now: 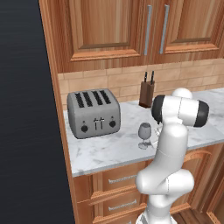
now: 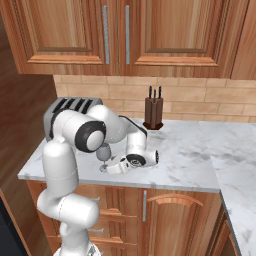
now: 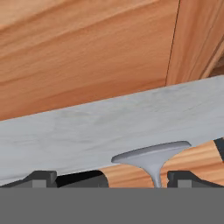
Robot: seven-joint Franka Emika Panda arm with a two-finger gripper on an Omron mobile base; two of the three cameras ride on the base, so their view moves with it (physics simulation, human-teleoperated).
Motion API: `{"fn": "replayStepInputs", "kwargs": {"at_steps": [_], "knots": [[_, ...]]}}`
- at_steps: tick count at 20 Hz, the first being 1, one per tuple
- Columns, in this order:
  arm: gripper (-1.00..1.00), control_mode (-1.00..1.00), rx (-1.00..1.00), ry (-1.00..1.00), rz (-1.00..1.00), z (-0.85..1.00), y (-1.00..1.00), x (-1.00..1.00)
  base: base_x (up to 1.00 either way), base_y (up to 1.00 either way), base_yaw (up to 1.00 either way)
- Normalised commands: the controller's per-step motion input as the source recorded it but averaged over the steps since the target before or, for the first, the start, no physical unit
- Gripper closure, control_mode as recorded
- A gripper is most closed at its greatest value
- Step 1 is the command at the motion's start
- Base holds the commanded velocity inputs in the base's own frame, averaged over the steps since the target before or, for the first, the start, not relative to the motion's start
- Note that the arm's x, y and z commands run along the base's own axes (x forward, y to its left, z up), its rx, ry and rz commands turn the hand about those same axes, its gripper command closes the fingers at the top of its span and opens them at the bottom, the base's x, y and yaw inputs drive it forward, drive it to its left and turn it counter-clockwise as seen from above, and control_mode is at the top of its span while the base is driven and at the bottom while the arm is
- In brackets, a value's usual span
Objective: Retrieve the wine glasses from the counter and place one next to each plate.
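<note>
One grey translucent wine glass stands upright on the marble counter near its front edge, just right of the toaster. In the right base view my gripper lies low and sideways on the counter, right against the wine glass. The hand view is rolled: the wine glass's round foot and its stem sit between my open fingertips, the stem nearer the right one, with nothing touching it. The plates are out of view.
A grey four-slot toaster stands left of the glass. A knife block is at the tiled backsplash behind. Wooden wall cupboards hang above and drawers sit below the counter. The counter ends at a dark panel on the left.
</note>
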Motion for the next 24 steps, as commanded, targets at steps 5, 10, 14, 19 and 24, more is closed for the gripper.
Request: {"fn": "replayStepInputs", "kwargs": {"at_steps": [5,10,14,19,24], "knots": [[-1.0,-1.0,0.0,0.0,0.09,-0.27,0.06,-0.01,0.0,0.0,0.0],[-1.0,-1.0,0.0,-0.01,0.0,-0.27,0.36,0.0,0.0,0.0,0.0],[-1.0,-1.0,0.0,0.0,0.0,-0.37,0.51,0.0,0.0,0.0,0.0],[-1.0,-1.0,0.0,0.0,-0.03,-0.43,0.33,0.0,0.0,0.0,0.0],[-1.0,-1.0,0.0,0.0,-0.23,-0.26,0.02,-0.02,0.0,0.0,0.0]]}}
